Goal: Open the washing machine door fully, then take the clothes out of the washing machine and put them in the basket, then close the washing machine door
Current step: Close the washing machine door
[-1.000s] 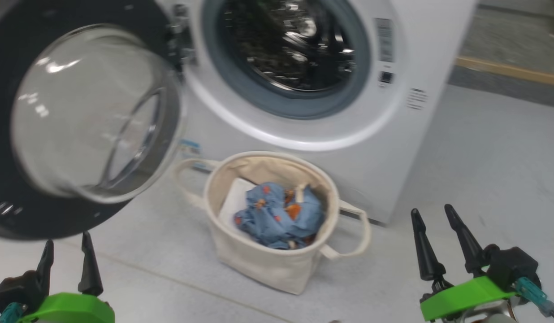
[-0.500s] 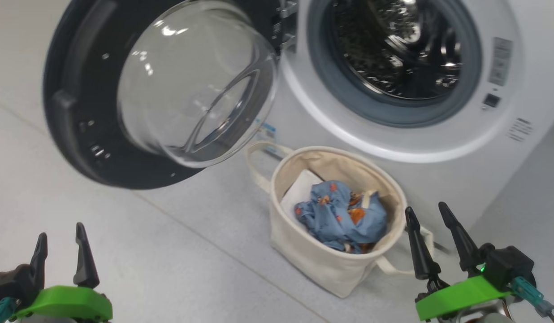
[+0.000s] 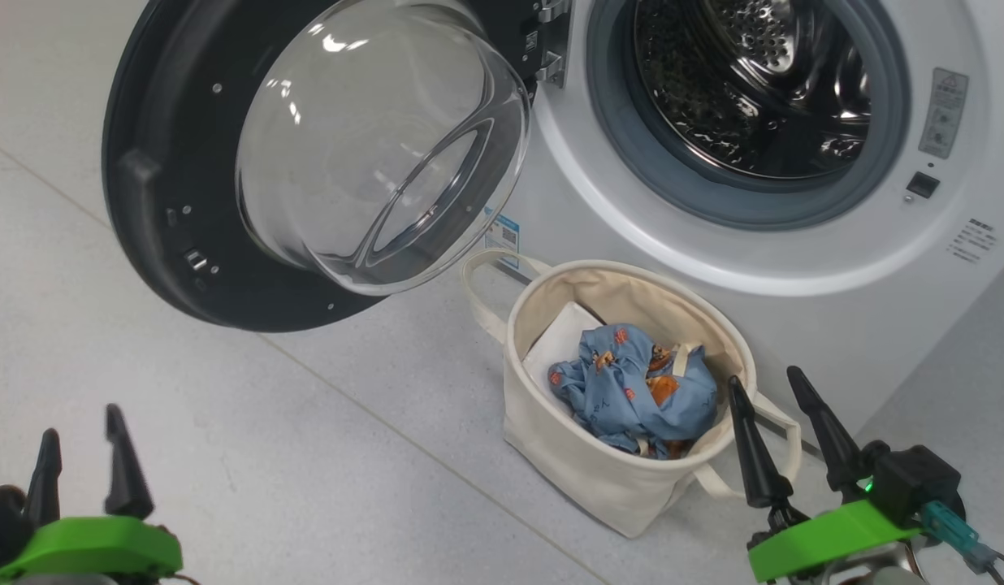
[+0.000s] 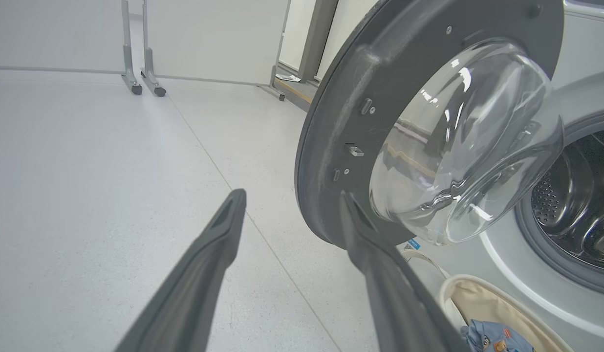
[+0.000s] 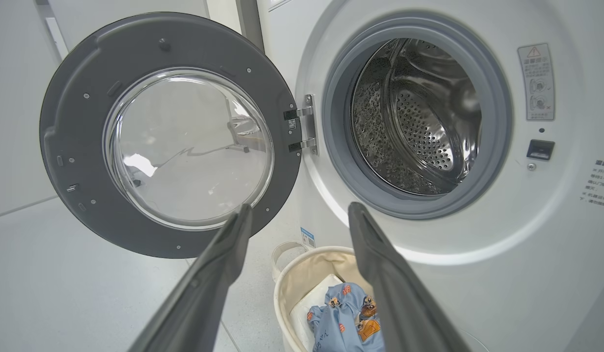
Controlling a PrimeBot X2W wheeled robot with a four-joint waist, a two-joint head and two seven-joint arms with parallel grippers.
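Left pincer (image 3: pixel 80 422), right pincer (image 3: pixel 763 376) spread; warning label (image 3: pixel 944 112) unreadable.

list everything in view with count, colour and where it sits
washing machine: one, white, behind the basket
washing machine door: one, black with clear glass bowl, swung open on the left of the opening
drum: one, steel, inside the washer, no fabric seen in it
sticker: one, blue, low on the washer front
basket: one, cream, on the floor before the washer
clothes: one bundle, light blue with orange print, in the basket
white sheet: one, white, in the basket beside the clothes
floor: pale grey
left gripper: one, dark fingers, open, lower left
right gripper: one, dark fingers, open, lower right
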